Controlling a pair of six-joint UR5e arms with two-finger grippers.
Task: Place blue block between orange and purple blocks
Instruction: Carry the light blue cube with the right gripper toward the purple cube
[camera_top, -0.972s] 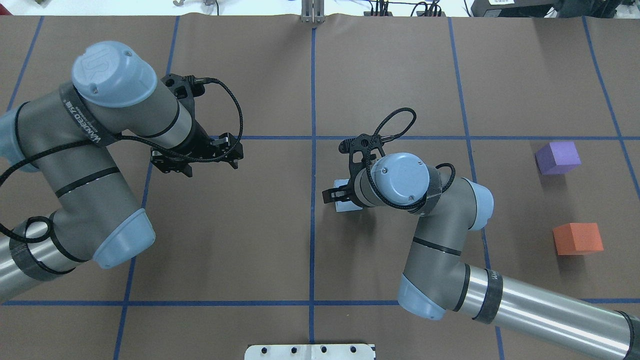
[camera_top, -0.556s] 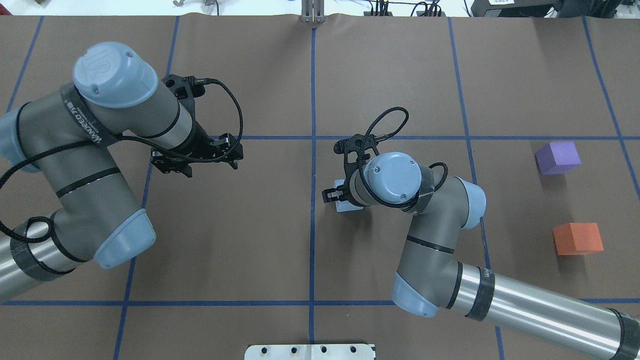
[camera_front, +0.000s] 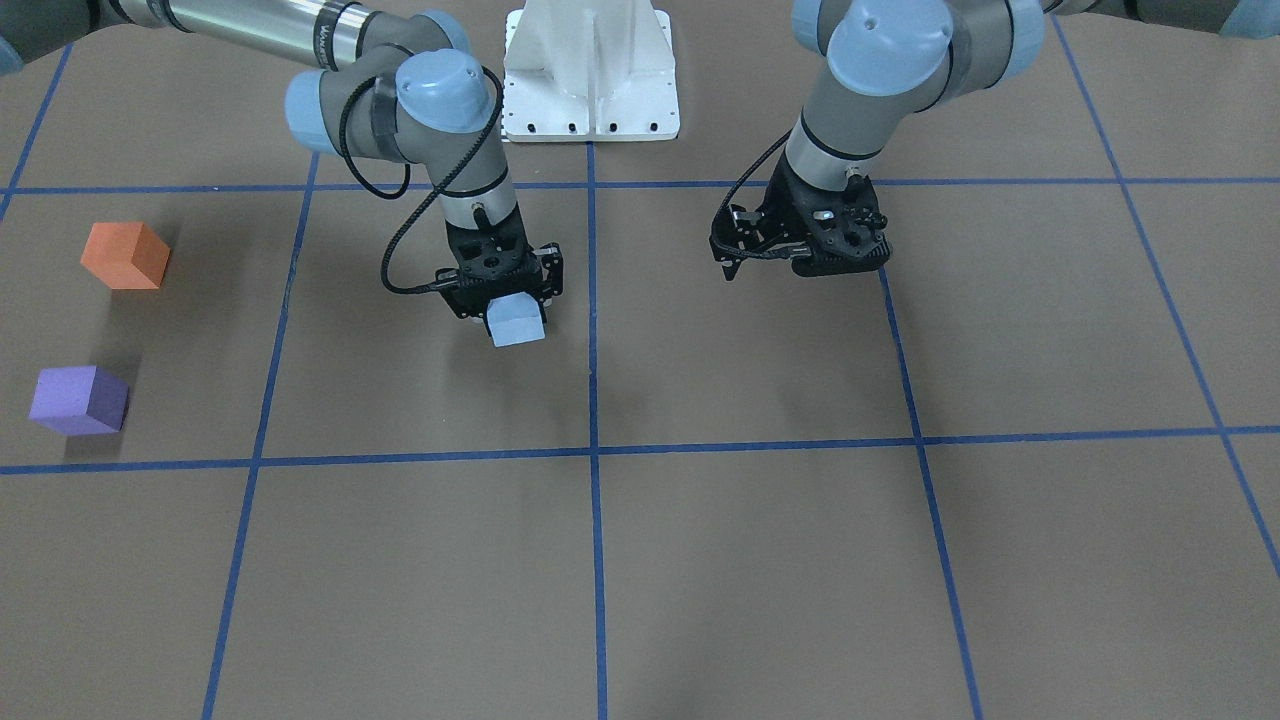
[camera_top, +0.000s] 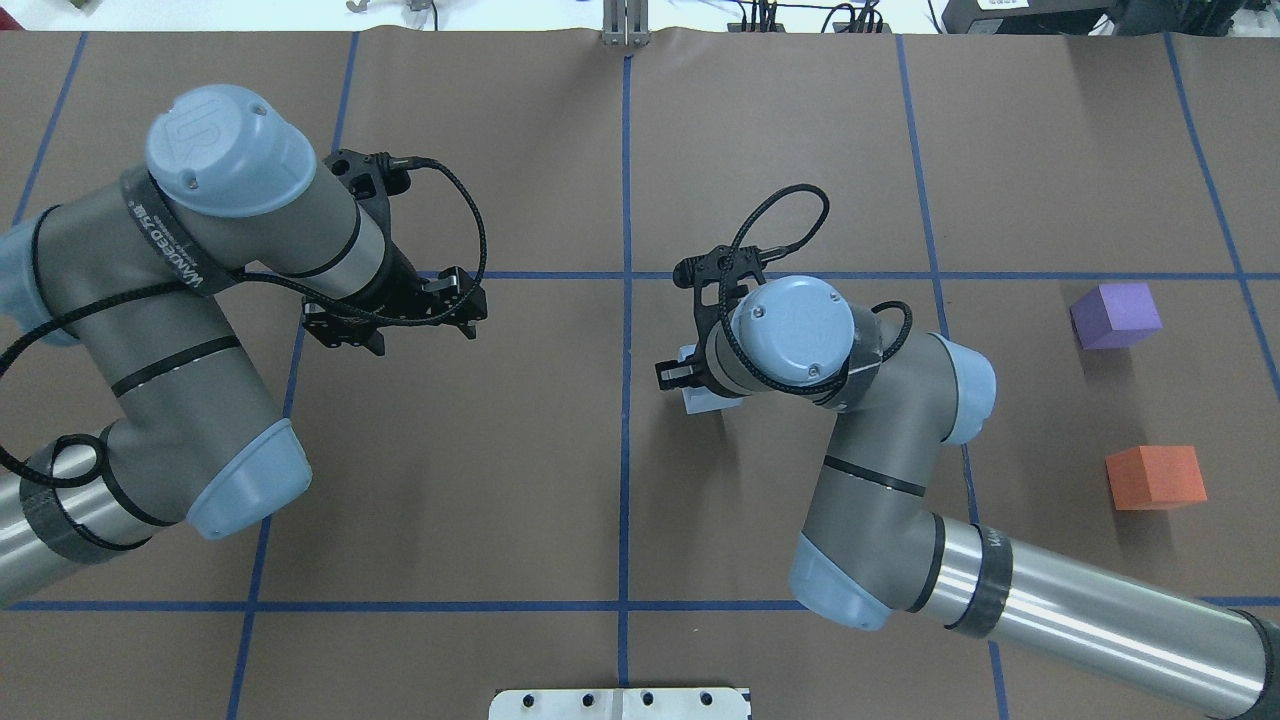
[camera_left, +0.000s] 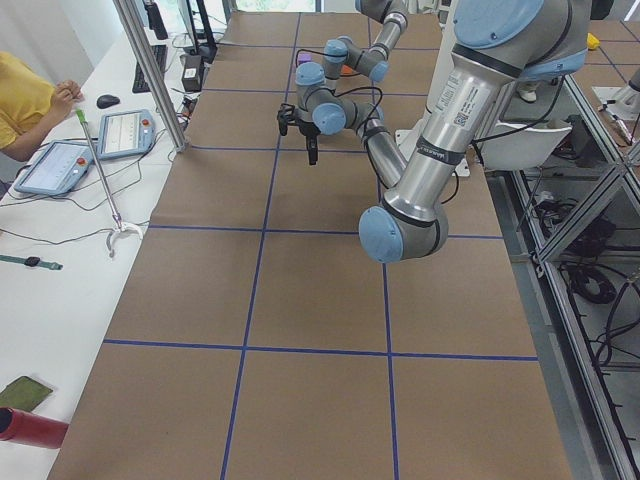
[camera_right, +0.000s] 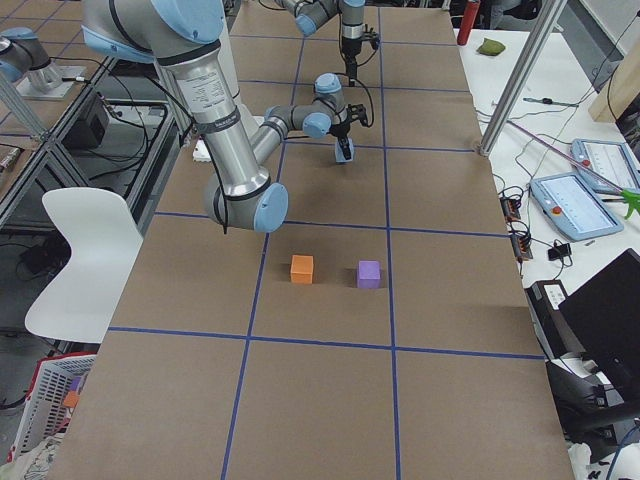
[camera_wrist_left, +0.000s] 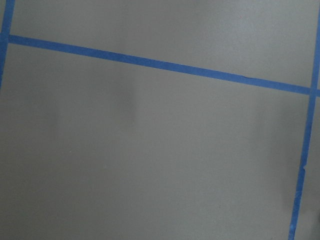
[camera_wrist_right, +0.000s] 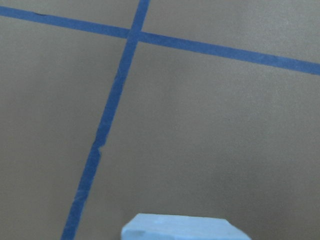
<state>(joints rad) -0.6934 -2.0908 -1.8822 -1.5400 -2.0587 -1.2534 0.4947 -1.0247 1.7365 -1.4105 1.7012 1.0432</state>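
The light blue block (camera_front: 517, 322) is held between the fingers of my right gripper (camera_front: 508, 308), near the table's middle, and seems slightly above the brown surface. From overhead only its edge (camera_top: 697, 398) shows under the right wrist, and its top edge shows in the right wrist view (camera_wrist_right: 182, 227). The orange block (camera_top: 1155, 477) and the purple block (camera_top: 1115, 314) sit far to the right, with a gap between them. In the front view they are at the left: the orange block (camera_front: 125, 255) and the purple block (camera_front: 78, 400). My left gripper (camera_top: 422, 335) hovers open and empty over the left half.
Blue tape lines (camera_top: 626, 300) divide the brown table into squares. The white robot base plate (camera_front: 590, 90) stands at the table's near edge. An operator's desk with tablets (camera_left: 60, 165) runs along the far side.
My right arm has shifted a little away from the robot and to the right, with the blue block now in its gripper. The left arm has stayed still.
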